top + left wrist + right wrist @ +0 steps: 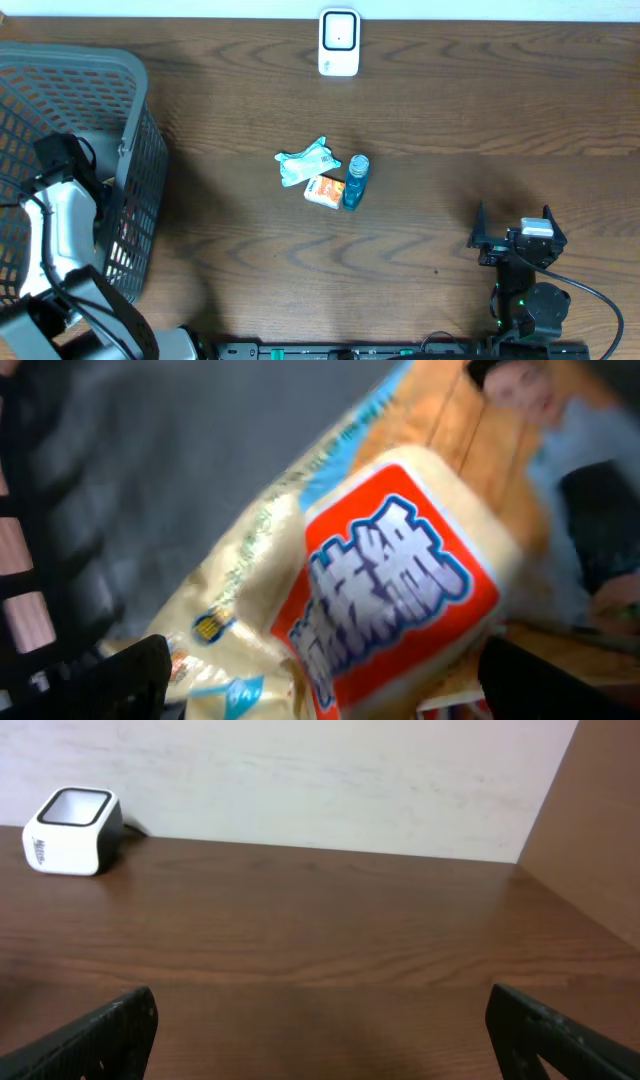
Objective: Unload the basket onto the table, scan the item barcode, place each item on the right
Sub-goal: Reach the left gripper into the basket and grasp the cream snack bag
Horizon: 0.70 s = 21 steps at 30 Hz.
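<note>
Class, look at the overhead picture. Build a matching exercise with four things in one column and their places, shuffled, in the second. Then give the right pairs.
Things:
1. grey basket
2. white scanner
3. blue bottle
4. right gripper

Places:
A. middle of the table
B. far edge, near the centre
C. near edge, right side
D. left end

Pairs: 1-D, 2-B, 3-A, 4-C

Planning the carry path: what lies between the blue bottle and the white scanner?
Only bare table, seen in the overhead view, lies between the blue bottle and the white scanner.
</note>
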Tool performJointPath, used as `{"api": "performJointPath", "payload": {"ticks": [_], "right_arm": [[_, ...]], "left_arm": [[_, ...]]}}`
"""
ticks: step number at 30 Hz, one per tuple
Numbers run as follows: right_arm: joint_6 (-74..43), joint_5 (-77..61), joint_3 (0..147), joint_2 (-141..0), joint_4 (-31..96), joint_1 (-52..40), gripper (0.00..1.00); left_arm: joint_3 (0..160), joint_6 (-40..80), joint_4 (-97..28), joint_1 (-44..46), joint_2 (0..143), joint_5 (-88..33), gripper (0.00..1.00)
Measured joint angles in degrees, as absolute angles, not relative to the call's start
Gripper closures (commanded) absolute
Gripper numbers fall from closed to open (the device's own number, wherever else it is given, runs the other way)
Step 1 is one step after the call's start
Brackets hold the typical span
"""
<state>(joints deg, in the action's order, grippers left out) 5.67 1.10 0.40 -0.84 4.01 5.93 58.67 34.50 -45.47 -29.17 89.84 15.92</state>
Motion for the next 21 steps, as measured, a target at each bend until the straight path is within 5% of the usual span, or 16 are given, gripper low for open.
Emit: {"api": "performJointPath", "payload": {"ticks": [2,4,6,7,8,21], "right_arm": [[5.67,1.1,0.4,-0.84,4.01,5.93,0.01],[5.69,1.1,0.4,-0.84,4.01,5.93,0.01],[5.67,1.08,0.4,-0.84,4.01,5.93,0.01],[5.67,1.1,0.4,-0.84,4.01,5.93,0.01],[5.67,1.1,0.4,-0.84,4.01,5.93,0.01],[5.67,1.1,0.4,-0.84,3.99,5.93,0.01]], "left_arm": [[57.49,34.48,-43.72,-29.15,91.77,15.88,0.0],[56.51,34.28,-42.65,-29.15,94.08,15.55,0.31],[56.6,34.2,-41.76,-29.15,96.05,15.42,0.73],[56.75,33.98,-41.54,-29.15,96.42,15.73,0.88],[56.75,33.71,-41.69,-29.17,97.03,16.51,0.92],[61.63,28.16,-46.65,-32.64,93.82,15.68,0.93]]}}
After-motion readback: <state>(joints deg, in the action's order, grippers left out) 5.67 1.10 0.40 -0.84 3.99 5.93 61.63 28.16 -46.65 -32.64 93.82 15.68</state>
